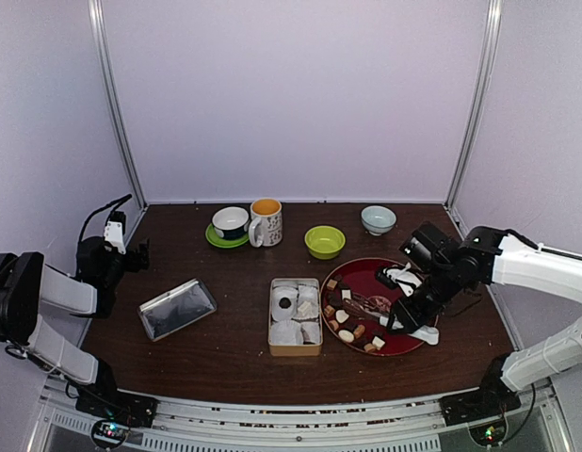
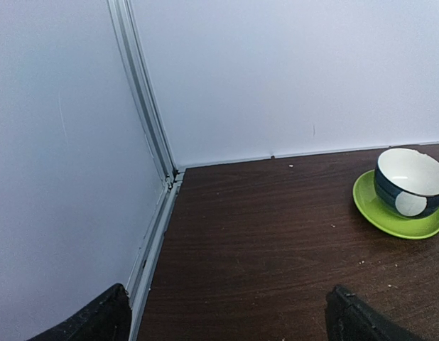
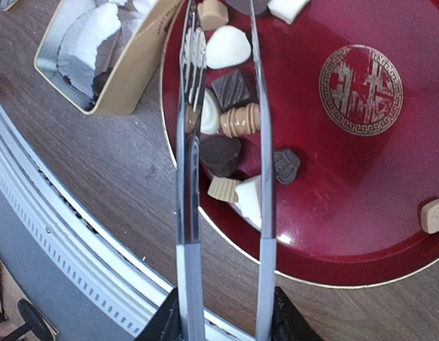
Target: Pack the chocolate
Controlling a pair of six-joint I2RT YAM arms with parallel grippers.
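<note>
The chocolate (image 1: pixel 352 320), tan, dark and white pieces, lies on a red plate (image 1: pixel 404 282) right of centre. My right gripper (image 1: pixel 401 315) is shut on silver tongs (image 1: pixel 371 303) over the plate's near side. In the right wrist view the gripper (image 3: pixel 226 320) grips the tongs (image 3: pixel 185 142). Their two arms stand apart, straddling a dark square (image 3: pixel 234 89), a tan ribbed piece (image 3: pixel 241 119) and a dark heart (image 3: pixel 219 155). An open tin box (image 1: pixel 296 350) with white paper liners (image 1: pixel 289 303) sits left of the plate. My left gripper (image 1: pixel 136 254) is open and empty at the far left, seen in its wrist view (image 2: pixel 226 328).
The tin lid (image 1: pixel 176 309) lies left of the box. Along the back stand a cup on a green saucer (image 1: pixel 230 224), a mug (image 1: pixel 266 222), a green bowl (image 1: pixel 325 242) and a pale bowl (image 1: pixel 378 219). The cup (image 2: pixel 410 183) also shows in the left wrist view.
</note>
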